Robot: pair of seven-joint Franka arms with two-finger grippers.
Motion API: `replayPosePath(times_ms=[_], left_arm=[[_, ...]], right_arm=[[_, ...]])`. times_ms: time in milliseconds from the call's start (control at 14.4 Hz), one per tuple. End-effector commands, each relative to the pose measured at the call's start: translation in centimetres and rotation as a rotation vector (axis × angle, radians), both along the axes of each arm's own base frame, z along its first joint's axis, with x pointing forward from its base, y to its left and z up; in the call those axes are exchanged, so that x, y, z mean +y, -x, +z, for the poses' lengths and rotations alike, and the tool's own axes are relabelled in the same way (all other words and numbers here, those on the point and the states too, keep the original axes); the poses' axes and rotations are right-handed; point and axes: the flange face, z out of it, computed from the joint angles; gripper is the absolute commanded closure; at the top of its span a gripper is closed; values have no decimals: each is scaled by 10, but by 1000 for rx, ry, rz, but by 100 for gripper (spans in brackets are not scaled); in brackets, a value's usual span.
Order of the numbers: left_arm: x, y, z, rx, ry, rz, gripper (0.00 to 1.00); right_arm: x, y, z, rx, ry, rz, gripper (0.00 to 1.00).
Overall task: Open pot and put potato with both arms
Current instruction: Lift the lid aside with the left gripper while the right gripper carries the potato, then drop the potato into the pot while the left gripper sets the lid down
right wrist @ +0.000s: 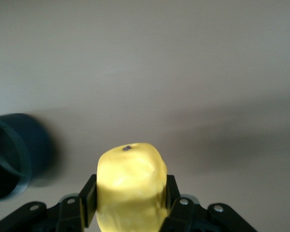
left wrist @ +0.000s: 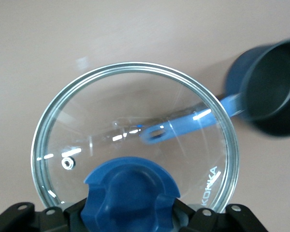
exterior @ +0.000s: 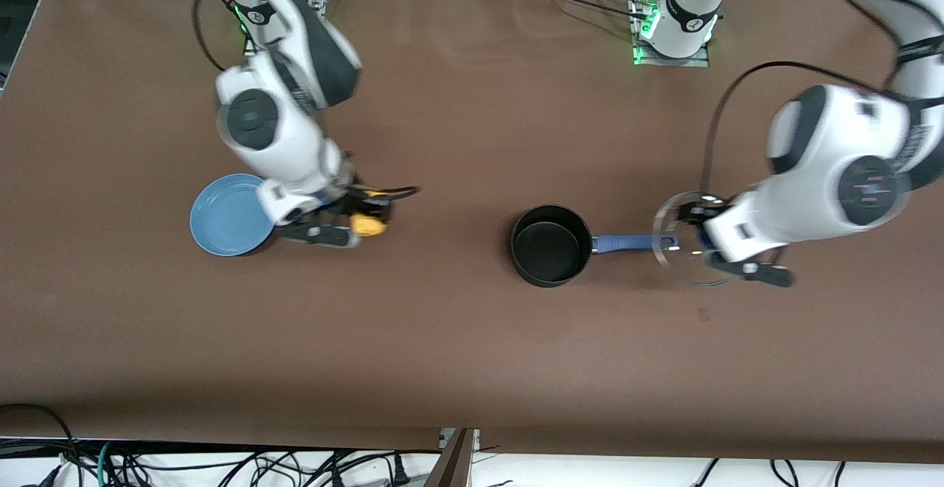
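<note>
The black pot (exterior: 551, 245) stands open in the middle of the table, its blue handle (exterior: 627, 242) pointing toward the left arm's end. It shows in the left wrist view (left wrist: 270, 87) and in the right wrist view (right wrist: 7, 154). My left gripper (exterior: 700, 230) is shut on the blue knob (left wrist: 130, 193) of the glass lid (exterior: 682, 240) and holds it in the air over the handle's end. My right gripper (exterior: 365, 218) is shut on the yellow potato (exterior: 369, 223), held above the table beside the blue plate. The potato fills the right wrist view (right wrist: 131, 186) between the fingers.
A flat light-blue plate (exterior: 228, 215) lies toward the right arm's end of the table, partly under the right arm. Bare brown tabletop lies between the plate and the pot. Cables run along the table's edge nearest the front camera.
</note>
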Motion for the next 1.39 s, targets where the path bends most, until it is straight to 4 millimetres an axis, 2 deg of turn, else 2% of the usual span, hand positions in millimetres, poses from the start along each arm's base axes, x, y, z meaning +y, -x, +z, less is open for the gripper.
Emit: replayPosePath(times_ms=[0, 209, 278, 418, 487, 627, 696, 766, 835, 905, 1044, 1184, 1323], left_arm=[[78, 15, -32, -6, -35, -101, 100], [128, 32, -90, -28, -75, -135, 100], [141, 39, -117, -39, -64, -138, 100], [153, 46, -172, -57, -25, -126, 100], [154, 47, -189, -42, -11, -123, 100], [154, 49, -200, -27, -3, -120, 100], [151, 50, -209, -15, 4, -114, 100], [150, 50, -216, -5, 10, -113, 83], [150, 51, -221, 1, 15, -114, 29], [154, 51, -221, 7, 18, -119, 0], [156, 51, -206, 16, 9, -113, 0], [155, 47, -192, 44, 2, -116, 0], [149, 34, -149, 10, -16, -117, 0]], right_arm=[[73, -3, -14, -36, -96, -89, 52], [134, 13, -37, -98, -231, -155, 52], [149, 20, -49, -109, -264, -162, 52], [172, 34, -70, -137, -316, -146, 52], [182, 40, -80, -149, -335, -138, 52], [197, 47, -96, -166, -372, -129, 52], [201, 44, -100, -171, -385, -134, 52], [207, 43, -103, -173, -395, -131, 52], [208, 39, -106, -176, -401, -135, 52], [208, 36, -109, -179, -404, -135, 51], [210, 30, -119, -180, -409, -141, 50], [212, 32, -131, -178, -405, -136, 49], [214, 34, -142, -198, -424, -140, 47]])
